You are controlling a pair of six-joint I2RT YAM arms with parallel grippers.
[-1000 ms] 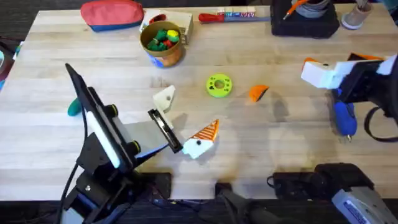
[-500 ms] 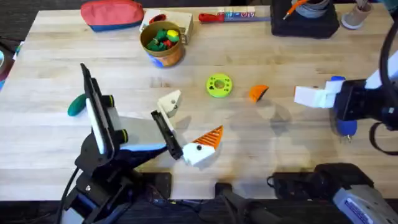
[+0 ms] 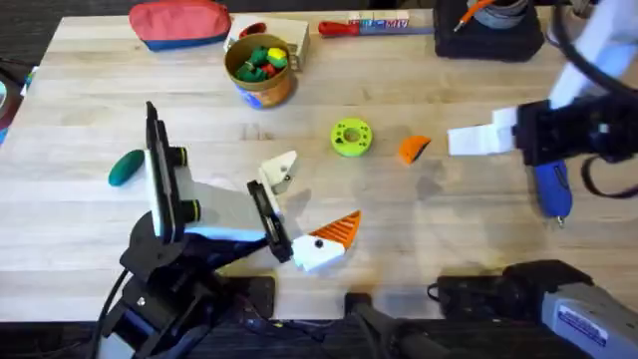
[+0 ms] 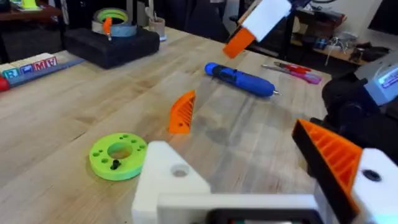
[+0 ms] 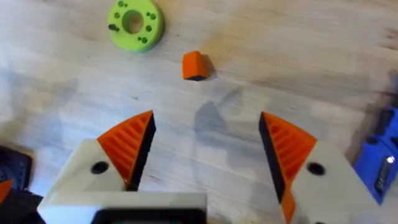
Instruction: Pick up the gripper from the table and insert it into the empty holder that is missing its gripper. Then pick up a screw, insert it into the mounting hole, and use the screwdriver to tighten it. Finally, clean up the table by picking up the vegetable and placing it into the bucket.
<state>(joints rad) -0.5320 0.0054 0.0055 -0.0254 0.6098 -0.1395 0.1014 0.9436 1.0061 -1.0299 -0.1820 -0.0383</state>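
The loose orange gripper (image 3: 414, 149) lies on the table right of centre, also seen in the wrist views (image 4: 182, 113) (image 5: 195, 65). My right gripper (image 5: 208, 149) hovers open just right of it (image 3: 461, 142), both orange pads bare. The holder (image 3: 277, 168) is the bare white finger of my left gripper (image 3: 311, 199), which stands open near the table's front middle; its other finger carries an orange wedge (image 4: 329, 155). The blue screwdriver (image 3: 551, 189) lies at the right. The dark green vegetable (image 3: 126, 168) rests at the left. The yellow bucket (image 3: 260, 68) stands at the back.
A lime-green disc (image 3: 351, 137) with holes and a small dark piece in it lies left of the orange gripper. At the back are a red pouch (image 3: 179, 22), a red-handled tool (image 3: 364, 26) and a black box (image 3: 488, 30).
My right gripper has moved left across the table toward the loose orange gripper. My left arm has shifted a little right, carrying its fingers with it.
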